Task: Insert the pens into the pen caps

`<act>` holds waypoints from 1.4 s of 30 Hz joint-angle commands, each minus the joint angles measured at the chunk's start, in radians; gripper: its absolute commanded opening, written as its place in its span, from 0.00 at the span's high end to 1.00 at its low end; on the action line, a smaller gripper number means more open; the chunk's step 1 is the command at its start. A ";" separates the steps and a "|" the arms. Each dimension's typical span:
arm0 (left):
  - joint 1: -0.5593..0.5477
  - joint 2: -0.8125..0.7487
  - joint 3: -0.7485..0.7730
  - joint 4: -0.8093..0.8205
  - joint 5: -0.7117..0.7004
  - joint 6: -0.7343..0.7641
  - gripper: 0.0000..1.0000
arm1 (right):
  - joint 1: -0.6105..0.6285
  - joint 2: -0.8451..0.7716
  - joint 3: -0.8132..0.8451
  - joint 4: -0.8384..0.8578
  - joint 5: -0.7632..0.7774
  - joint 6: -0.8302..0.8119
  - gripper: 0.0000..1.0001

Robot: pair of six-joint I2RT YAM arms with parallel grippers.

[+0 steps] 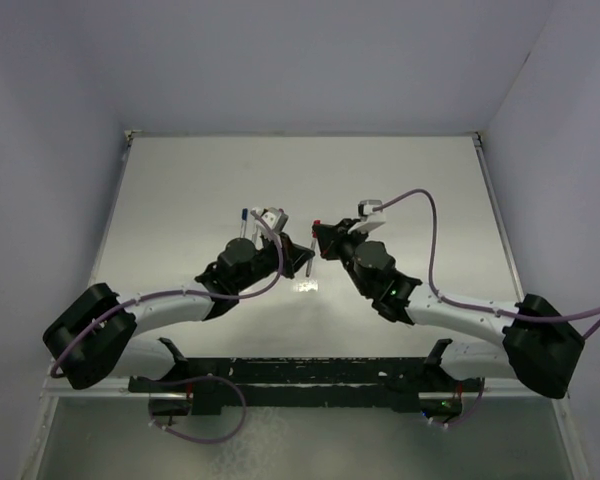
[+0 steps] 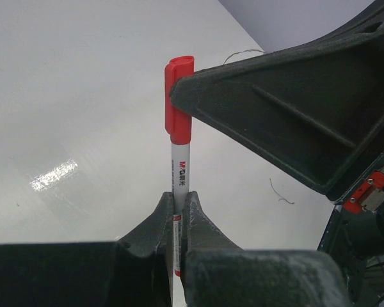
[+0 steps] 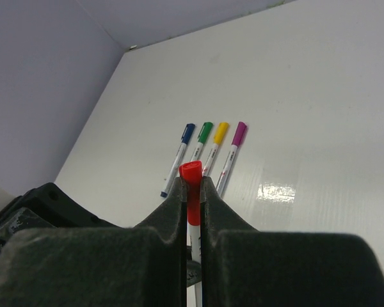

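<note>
The left fingers pinch the pen by its barrel; the right fingers pinch the red cap on its end.

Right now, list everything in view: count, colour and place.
Red pen: one, white barrel, held between both grippers above the table.
Red cap: one, red, on that pen's end.
Capped pens: four, white barrels with blue, green, yellow and purple caps, lying side by side on the table.
Table: one, white, under everything.
Cables: purple, along both arms.
Left gripper: black, shut on the pen's barrel.
Right gripper: black, shut on the cap.
</note>
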 commanded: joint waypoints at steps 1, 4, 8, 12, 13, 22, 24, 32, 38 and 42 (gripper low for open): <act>0.053 -0.080 0.104 0.348 -0.110 0.027 1.00 | 0.087 0.062 -0.023 -0.255 -0.177 0.017 1.00; 0.058 -0.083 0.108 0.328 -0.112 0.031 1.00 | 0.090 0.068 -0.024 -0.256 -0.182 0.021 1.00; 0.058 -0.071 0.109 0.287 -0.100 0.021 1.00 | 0.090 0.061 -0.014 -0.263 -0.164 0.024 1.00; 0.060 -0.058 0.088 0.227 -0.100 0.003 1.00 | 0.090 0.048 0.048 -0.353 -0.104 0.024 0.98; 0.059 -0.056 0.084 0.203 -0.101 -0.001 1.00 | 0.090 0.039 0.064 -0.371 -0.091 0.017 0.92; 0.059 0.029 0.095 -0.046 -0.129 -0.024 1.00 | 0.090 -0.196 0.147 -0.435 0.183 -0.114 0.63; 0.060 0.063 0.120 -0.104 -0.138 -0.020 1.00 | 0.090 -0.254 0.150 -0.450 0.218 -0.134 0.60; 0.059 0.230 0.359 -0.403 -0.245 0.030 1.00 | 0.088 -0.384 0.160 -0.674 0.365 -0.085 0.57; 0.060 0.350 0.543 -0.596 -0.349 0.072 0.99 | 0.088 -0.371 0.148 -0.767 0.379 -0.028 0.49; 0.062 0.426 0.623 -0.697 -0.401 0.087 0.97 | 0.088 -0.342 0.159 -0.831 0.391 0.011 0.39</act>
